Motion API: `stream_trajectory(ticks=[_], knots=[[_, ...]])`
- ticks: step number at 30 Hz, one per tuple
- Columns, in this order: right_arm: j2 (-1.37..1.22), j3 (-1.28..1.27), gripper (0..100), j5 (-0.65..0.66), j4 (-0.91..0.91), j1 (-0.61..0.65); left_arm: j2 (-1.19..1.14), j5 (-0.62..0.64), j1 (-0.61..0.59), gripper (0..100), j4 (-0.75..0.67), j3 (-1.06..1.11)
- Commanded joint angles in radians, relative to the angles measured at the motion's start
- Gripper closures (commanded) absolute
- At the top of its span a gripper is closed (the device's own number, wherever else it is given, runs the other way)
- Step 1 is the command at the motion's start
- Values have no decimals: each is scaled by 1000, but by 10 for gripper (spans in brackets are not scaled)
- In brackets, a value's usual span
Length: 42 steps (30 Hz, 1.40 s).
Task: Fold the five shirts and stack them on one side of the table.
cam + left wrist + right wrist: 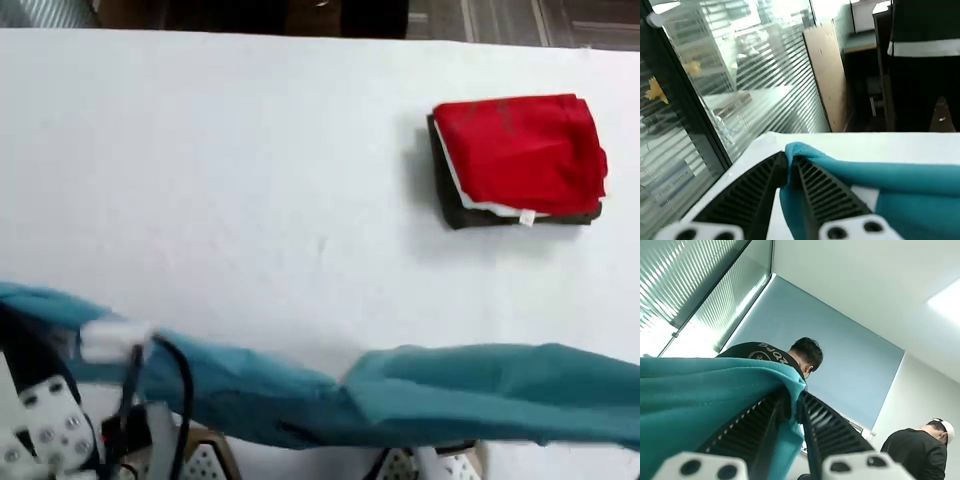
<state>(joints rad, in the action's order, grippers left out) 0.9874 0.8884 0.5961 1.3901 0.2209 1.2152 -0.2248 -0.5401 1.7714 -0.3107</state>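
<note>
One teal shirt (480, 390) is stretched sideways along the near edge of the white table (250, 150). Well apart from it, at the far right, sits one stack of three layers: a folded red shirt (520, 150) on top, a thin white layer (452, 178) under it, and a dark garment (462, 214) at the bottom. The wrist views give the grip up close: the left gripper (790, 162) and the right gripper (792, 400) are each pinched narrow on a bunch of teal cloth.

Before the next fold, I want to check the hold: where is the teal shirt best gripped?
By its two ends, coming from the near side: the left pincer and the right pincer each pinch one bunched end, and the teal shirt hangs stretched along the table edge.
</note>
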Motion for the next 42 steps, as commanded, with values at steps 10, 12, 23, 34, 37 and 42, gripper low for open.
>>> stream_trajectory(ticks=[10,12,23,34,37,42], knots=[[-220,-328,979,-51,-159,108,-258,69,-12,973,-348,197],[-282,-402,979,-51,-223,108,-338,72,28,973,-420,208],[-621,-658,979,-51,-585,47,-790,68,160,973,-706,214],[-970,-658,978,-49,-906,-59,-1146,68,155,973,-961,203],[-1052,-658,978,-49,-891,-58,-1212,66,155,973,-993,205],[-1167,-658,978,-58,-756,-44,-1349,68,160,973,-987,205]])
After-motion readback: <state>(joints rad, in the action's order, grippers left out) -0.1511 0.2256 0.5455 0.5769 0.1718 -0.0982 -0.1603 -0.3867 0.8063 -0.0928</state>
